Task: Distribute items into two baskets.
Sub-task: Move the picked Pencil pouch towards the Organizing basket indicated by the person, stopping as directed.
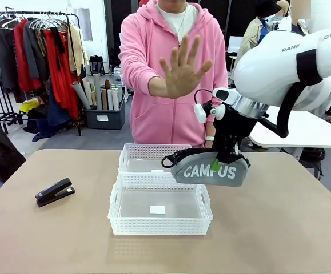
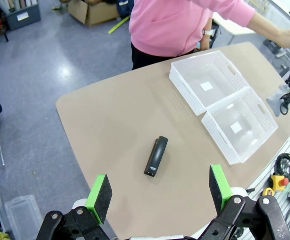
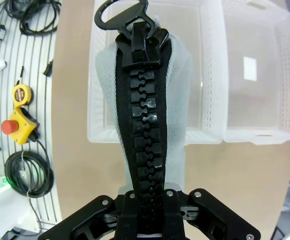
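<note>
Our right gripper grips the grey fabric "CAMPUS" pouch, left gripper wide and empty; we should centre it above the nearer white lattice basket.

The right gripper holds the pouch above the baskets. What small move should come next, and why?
Probably pause without releasing: the person's open palm faces the robot like a stop sign, while the right gripper holds the pouch partly over the near basket.

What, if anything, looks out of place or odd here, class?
Nothing is spilled or damaged. One oddity: the person's open hand is raised palm-out toward the robot, like a stop sign, while the right gripper holds the grey fabric CAMPUS pouch in the air near the white lattice plastic baskets.
</note>
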Available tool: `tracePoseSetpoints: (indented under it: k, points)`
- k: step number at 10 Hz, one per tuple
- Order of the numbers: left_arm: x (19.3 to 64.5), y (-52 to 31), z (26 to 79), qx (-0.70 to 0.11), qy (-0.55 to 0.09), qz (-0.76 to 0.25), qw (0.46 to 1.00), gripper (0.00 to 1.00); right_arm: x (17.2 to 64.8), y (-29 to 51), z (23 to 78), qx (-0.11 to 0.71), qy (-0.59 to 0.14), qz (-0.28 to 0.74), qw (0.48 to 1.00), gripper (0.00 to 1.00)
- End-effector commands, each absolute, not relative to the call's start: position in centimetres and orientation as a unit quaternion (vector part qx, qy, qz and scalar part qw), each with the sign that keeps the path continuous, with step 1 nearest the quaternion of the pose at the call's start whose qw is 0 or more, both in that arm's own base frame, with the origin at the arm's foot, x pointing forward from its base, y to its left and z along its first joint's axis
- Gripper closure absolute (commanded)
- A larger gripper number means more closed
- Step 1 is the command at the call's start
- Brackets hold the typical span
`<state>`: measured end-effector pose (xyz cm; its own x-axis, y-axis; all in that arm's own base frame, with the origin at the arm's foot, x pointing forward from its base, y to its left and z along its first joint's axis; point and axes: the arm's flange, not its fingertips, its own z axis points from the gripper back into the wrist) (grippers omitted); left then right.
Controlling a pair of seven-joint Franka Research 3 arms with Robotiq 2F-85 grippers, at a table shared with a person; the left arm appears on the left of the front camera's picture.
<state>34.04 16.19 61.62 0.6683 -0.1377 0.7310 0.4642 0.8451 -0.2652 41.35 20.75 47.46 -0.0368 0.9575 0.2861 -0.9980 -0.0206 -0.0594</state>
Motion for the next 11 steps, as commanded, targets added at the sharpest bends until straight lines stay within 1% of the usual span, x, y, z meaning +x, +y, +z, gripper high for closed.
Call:
tracePoseSetpoints:
  k: [1, 2, 3, 6, 7, 9, 10, 11]
  points:
    - [34.1, 16.2, 61.5, -0.225, -0.375, -0.176, 0.882, 0.0, 41.2, 17.1, 48.7, 0.08, -0.15, 0.703, 0.691, 1.0]
    - [34.1, 16.2, 61.5, -0.225, -0.375, -0.176, 0.882, 0.0, 40.6, 14.7, 49.5, 0.066, -0.141, 0.696, 0.701, 1.0]
    - [34.1, 16.2, 61.5, -0.225, -0.375, -0.176, 0.882, 0.0, 40.2, 12.1, 49.9, 0.061, -0.129, 0.705, 0.695, 1.0]
    - [34.1, 16.2, 61.5, -0.225, -0.375, -0.176, 0.882, 0.0, 39.7, 5.2, 49.4, 0.047, -0.073, 0.687, 0.722, 1.0]
    - [34.1, 16.2, 61.5, -0.225, -0.375, -0.176, 0.882, 0.0, 39.6, 4.0, 49.5, 0.044, -0.073, 0.682, 0.726, 1.0]
    - [34.1, 16.2, 61.5, -0.225, -0.375, -0.176, 0.882, 0.0, 39.7, 3.8, 49.7, 0.045, -0.081, 0.691, 0.717, 1.0]
    - [34.1, 16.2, 61.5, -0.225, -0.375, -0.176, 0.882, 0.0, 39.8, 3.4, 49.3, 0.049, -0.072, 0.67, 0.737, 1.0]
    - [34.1, 16.2, 61.5, -0.225, -0.375, -0.176, 0.882, 0.0, 39.8, 3.4, 49.3, 0.049, -0.072, 0.67, 0.737, 1.0]
